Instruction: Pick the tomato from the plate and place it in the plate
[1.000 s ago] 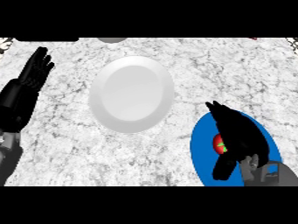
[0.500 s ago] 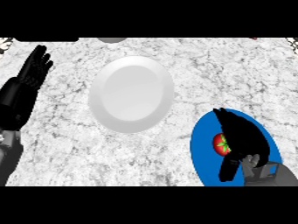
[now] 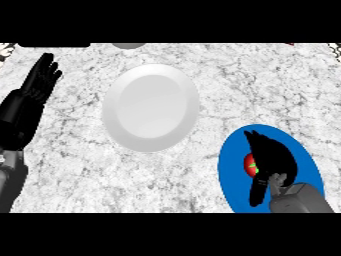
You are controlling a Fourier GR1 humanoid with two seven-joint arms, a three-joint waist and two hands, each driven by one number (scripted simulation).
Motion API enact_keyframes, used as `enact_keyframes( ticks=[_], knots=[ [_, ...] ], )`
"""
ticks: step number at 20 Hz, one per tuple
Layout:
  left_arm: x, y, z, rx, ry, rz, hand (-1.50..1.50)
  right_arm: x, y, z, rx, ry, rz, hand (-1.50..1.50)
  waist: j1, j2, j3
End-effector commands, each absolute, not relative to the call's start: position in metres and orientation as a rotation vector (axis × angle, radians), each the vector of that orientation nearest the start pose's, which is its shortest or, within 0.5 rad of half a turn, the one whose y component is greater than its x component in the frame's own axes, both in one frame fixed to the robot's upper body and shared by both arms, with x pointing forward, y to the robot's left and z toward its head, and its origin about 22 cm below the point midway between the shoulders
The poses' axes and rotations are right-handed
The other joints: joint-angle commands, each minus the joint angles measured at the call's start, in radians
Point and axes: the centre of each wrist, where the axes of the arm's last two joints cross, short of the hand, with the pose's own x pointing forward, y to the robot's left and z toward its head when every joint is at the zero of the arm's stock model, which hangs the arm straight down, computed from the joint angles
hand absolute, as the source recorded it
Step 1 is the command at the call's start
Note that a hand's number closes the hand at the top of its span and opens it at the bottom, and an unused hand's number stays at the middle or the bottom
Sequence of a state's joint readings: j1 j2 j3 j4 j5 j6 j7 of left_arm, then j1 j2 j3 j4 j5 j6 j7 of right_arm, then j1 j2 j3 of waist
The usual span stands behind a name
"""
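Observation:
A red tomato (image 3: 250,164) lies on the blue plate (image 3: 233,186) at the lower right. My right hand (image 3: 275,159) is over the tomato and hides most of it, so only its left side shows. The fingers bend down over it, while the thumb stretches back toward the view's lower edge, away from the tomato. An empty white plate (image 3: 151,107) sits in the middle of the marble counter, up and to the left of the blue one. At the left edge my left hand (image 3: 24,109) rests open with its fingers up, holding nothing.
A grey round object (image 3: 129,45) and a dark strip (image 3: 53,44) show at the counter's far edge. Patterned trim marks the far corners. Bare marble lies between the two plates and in front of the white plate.
My right hand has come down and back over the tomato, covering more of it, and its fingers have bent. The left hand and both plates have not moved.

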State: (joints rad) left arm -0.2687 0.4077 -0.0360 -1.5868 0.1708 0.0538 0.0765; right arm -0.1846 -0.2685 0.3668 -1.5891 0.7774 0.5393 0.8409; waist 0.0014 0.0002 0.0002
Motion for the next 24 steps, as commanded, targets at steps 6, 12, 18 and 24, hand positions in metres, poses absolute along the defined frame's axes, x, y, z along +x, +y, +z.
enact_keyframes(
  ticks=[6,12,18,24],
  knots=[
    [0.292,0.285,0.101,0.148,-1.743,-0.238,0.00,0.278,-0.202,0.023,-0.917,-0.811,1.198,1.50,0.006,0.001,0.001],
    [0.297,0.274,0.097,0.121,-1.752,-0.236,0.00,0.284,-0.187,0.037,-1.086,-0.955,1.172,1.50,0.000,0.000,0.000],
    [0.289,0.301,0.101,0.208,-1.729,-0.187,0.00,0.201,-0.213,0.004,-1.247,-0.542,0.677,1.50,-0.090,-0.023,-0.002],
    [0.283,0.300,0.104,0.185,-1.725,-0.205,0.00,0.129,-0.168,0.053,-1.328,-0.675,0.529,1.50,-0.035,-0.012,-0.001]
  ],
)
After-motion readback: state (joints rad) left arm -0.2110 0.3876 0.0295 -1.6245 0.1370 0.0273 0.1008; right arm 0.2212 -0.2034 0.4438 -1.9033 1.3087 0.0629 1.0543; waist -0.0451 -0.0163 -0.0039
